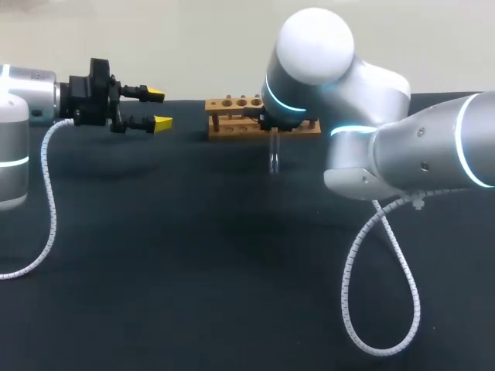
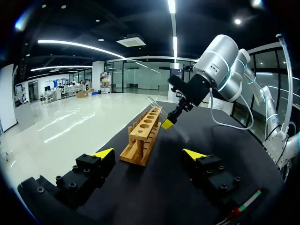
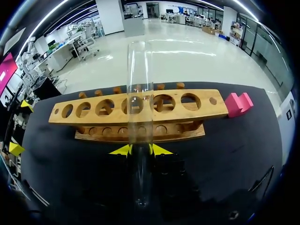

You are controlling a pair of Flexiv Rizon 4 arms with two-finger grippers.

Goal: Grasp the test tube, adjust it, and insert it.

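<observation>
One test tube (image 3: 139, 93), one rack (image 3: 177, 113)

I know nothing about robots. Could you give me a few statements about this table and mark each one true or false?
1. The right tool grips the clear glass test tube between its yellow tips. True.
2. The test tube stands in the light wooden rack. False: the tool holds it, and it is in no hole.
3. The left tool is open and empty. True.
4. The small pink block lies on top of the rack. False: it lies on the black table, beside one end of the rack.
</observation>
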